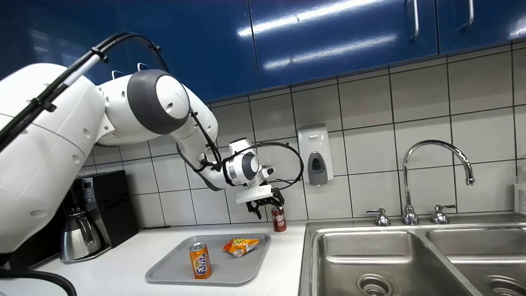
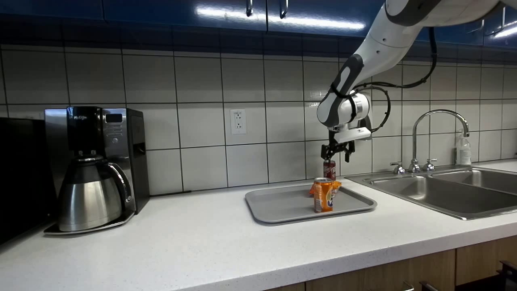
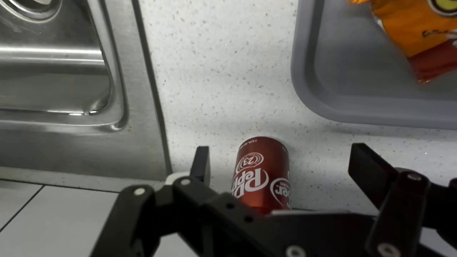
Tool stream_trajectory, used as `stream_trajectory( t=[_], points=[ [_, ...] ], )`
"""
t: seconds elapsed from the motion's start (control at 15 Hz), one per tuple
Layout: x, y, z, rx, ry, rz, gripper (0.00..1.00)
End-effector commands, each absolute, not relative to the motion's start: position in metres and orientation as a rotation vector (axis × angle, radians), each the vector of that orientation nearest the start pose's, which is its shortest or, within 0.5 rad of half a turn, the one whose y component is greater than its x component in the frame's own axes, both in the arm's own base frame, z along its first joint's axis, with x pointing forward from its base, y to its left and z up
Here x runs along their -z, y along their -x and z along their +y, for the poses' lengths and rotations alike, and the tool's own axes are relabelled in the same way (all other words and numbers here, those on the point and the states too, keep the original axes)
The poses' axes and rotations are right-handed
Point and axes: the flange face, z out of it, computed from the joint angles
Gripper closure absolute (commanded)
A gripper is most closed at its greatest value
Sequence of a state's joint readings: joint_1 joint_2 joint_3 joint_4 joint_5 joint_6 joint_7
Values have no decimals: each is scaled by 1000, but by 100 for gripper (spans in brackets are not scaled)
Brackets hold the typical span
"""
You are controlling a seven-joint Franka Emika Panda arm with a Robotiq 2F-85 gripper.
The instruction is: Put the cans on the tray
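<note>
The orange can (image 1: 200, 261) stands upright on the grey tray (image 1: 172, 263), near its front edge; it is outside the wrist view. Behind the tray, on the counter close to the tiled wall, the red-brown can (image 1: 279, 221) is upright. My gripper (image 2: 337, 157) hangs at about the height of that can's top, pointing down. In the wrist view the red-brown can (image 3: 262, 171) appears between the widely parted fingers (image 3: 371, 175), nearer the left one, with gaps on both sides. Its top is hidden behind the gripper body. Nothing is held.
An orange snack packet (image 1: 240, 246) lies on the tray behind the orange can. Beside the counter space right of the tray is the steel sink (image 1: 370, 255) with its tall faucet (image 1: 435, 144). A soap dispenser (image 1: 316, 156) hangs on the wall; a coffee maker (image 2: 97, 173) stands farther left.
</note>
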State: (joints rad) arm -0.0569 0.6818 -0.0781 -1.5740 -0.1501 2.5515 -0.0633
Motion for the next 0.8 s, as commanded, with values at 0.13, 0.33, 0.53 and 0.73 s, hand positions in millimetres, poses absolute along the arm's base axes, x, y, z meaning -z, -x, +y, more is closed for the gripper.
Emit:
stream_trajectory(
  t=[0.13,0.33,0.53,0.73],
  points=[
    [-259,-758,-97,602,3247,-131,0],
    [-252,-768,-98,652,3231,-145,0],
    [-247,-775,-96,696,3210,-167,0],
    [-243,-782,-93,734,3192,-182,0]
  ],
)
